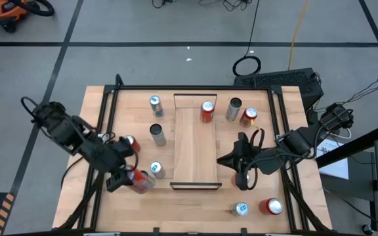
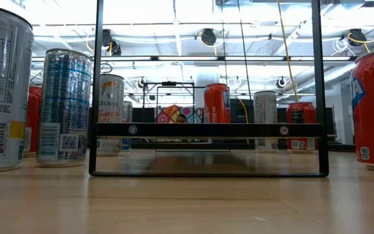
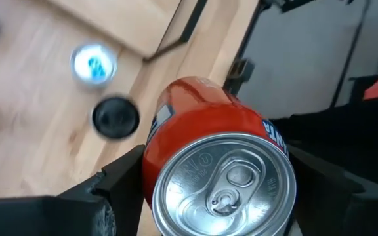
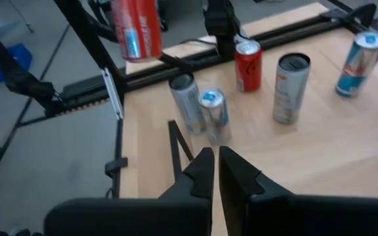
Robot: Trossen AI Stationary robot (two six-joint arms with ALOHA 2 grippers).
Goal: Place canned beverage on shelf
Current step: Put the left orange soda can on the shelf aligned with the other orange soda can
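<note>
Wooden tabletop [image 1: 104,203] with black rails carries the shelf [image 1: 195,147] at centre, one red can [image 1: 207,111] standing at its far end. Left gripper [image 1: 131,180] — near the table's left front — is clamped on a red beverage can [image 3: 218,164], fingers on opposite sides of the body below the rim. Right gripper [image 4: 214,172] waits right of the shelf, fingers together, empty. Judgement: rigid thin wall, smooth (liable to slip or dent) — mid-body grip suits.

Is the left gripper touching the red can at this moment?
Touching. In the left wrist view the left gripper has its dark fingers pressed against both sides of the red can.
</note>
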